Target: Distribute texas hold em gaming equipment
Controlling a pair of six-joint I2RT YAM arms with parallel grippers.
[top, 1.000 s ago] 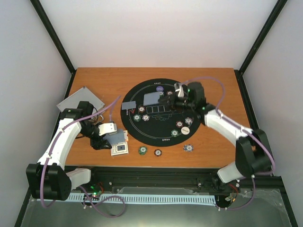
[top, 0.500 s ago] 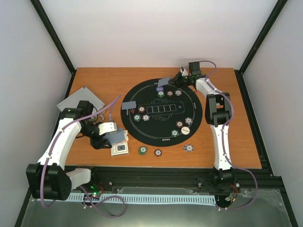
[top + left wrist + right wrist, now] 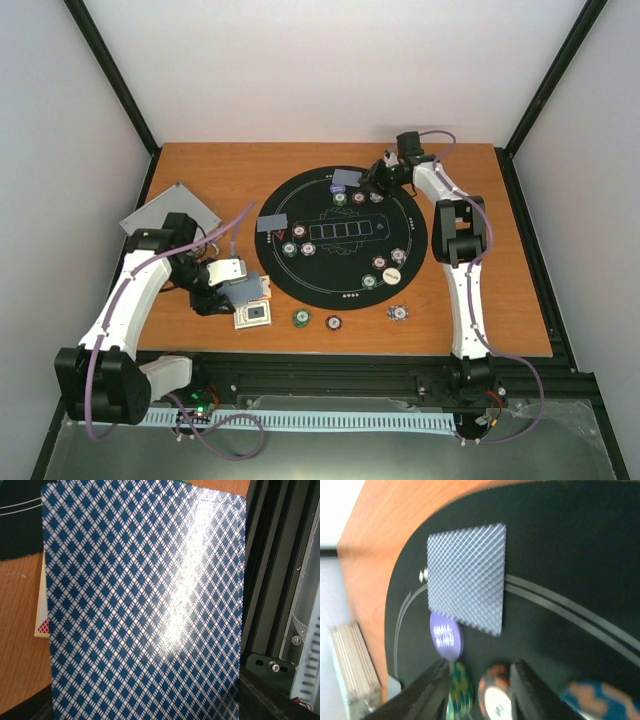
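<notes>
Near parted right jaws, lettering on purple chip [image 3: 446, 634] blurs (left jaws clamp a card [image 3: 145, 605]).

top: bright, even | L wrist: glare on card [image 3: 185, 605] | R wrist: blurry

We see the mat [image 3: 310, 275] at the table's [image 3: 230, 170] centre. On its rim one card [image 3: 346, 178] lies at twelve o'clock, another card [image 3: 271, 223] at nine. Three chips [image 3: 332, 322] sit off the mat around six, the case [image 3: 165, 210] far out at nine.
</notes>
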